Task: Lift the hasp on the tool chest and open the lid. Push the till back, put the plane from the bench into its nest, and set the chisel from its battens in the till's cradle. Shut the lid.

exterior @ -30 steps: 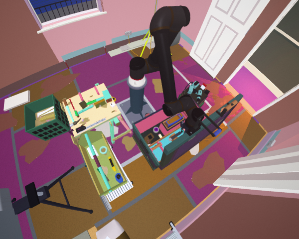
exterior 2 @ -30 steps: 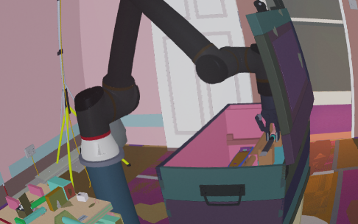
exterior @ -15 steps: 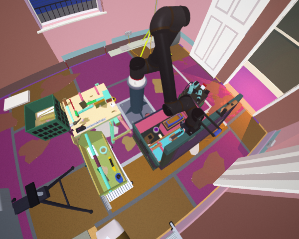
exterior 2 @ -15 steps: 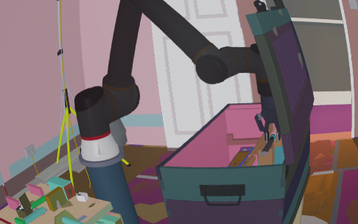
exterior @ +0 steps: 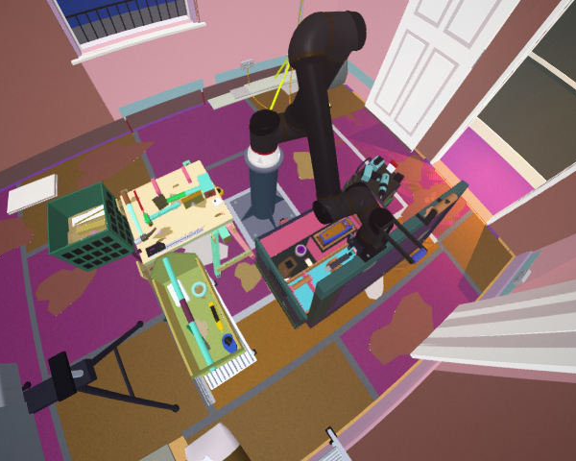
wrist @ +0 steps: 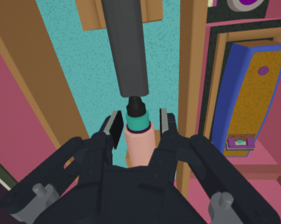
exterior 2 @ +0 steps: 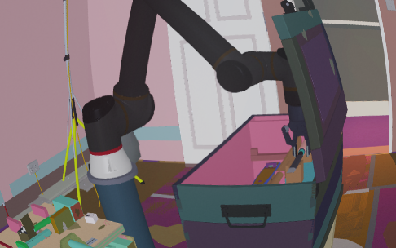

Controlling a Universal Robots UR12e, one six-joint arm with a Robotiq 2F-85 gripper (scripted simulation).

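The chisel lies along the teal-floored till, its grey blade on a wooden cradle block at the far end and its pink handle with a green collar between the fingers of my open gripper, which holds nothing. The blue and orange plane sits in its nest on the chest floor just beside the till. The tool chest stands open, and its lid leans upright close beside my wrist.
Behind the chest are a white door and pink walls. The workbench with loose tools, a green crate and an open tool tray stand to the side of the arm's base.
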